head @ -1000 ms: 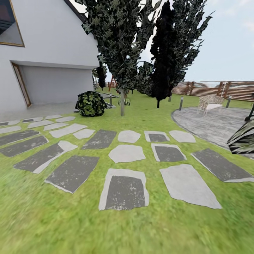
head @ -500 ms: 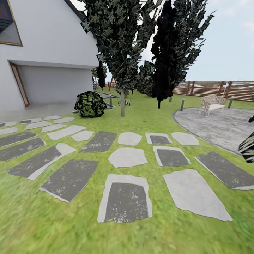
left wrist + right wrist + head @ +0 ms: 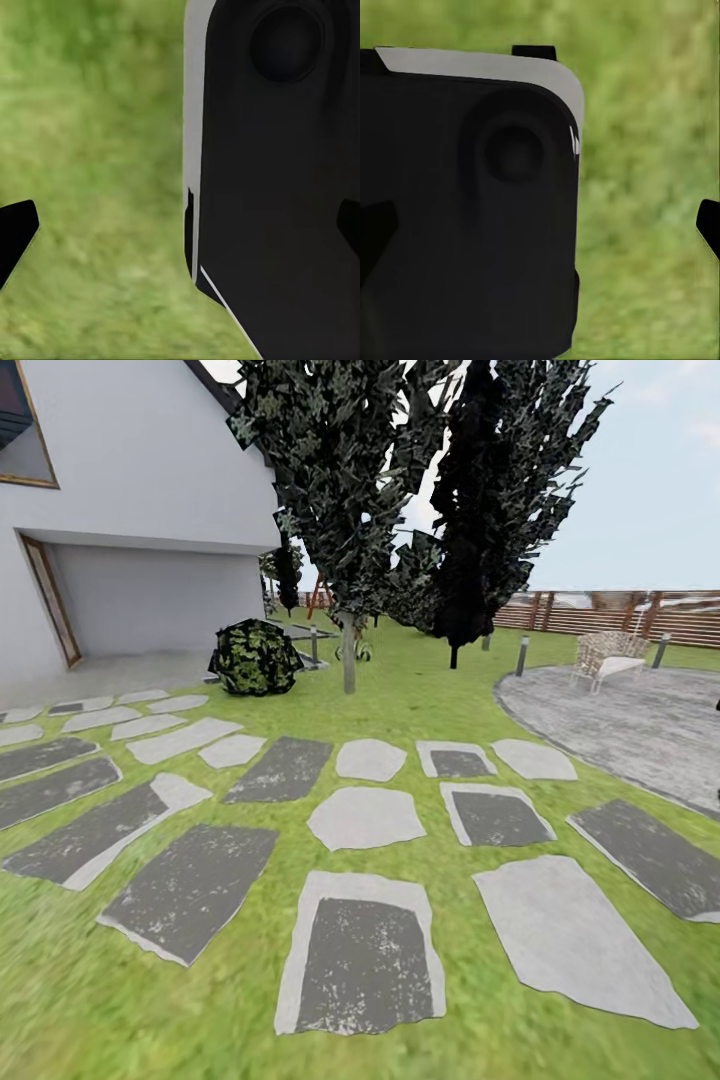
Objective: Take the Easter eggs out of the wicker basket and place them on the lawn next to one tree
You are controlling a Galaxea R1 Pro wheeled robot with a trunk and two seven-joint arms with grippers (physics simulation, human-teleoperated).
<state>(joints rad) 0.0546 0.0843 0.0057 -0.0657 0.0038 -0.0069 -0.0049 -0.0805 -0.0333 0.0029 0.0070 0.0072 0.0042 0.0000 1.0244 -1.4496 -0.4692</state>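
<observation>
Where the mottled green lawn (image 3: 420, 690) spreads flat from the near edge to the far fence (image 3: 620, 612), it is broken by irregular grey paving stones (image 3: 365, 818). A thin straight tree (image 3: 349, 652) trunk stands upright beyond them. Both grippers' fingertips are seen well apart over blurred grass, beside a black robot body (image 3: 277, 187).
</observation>
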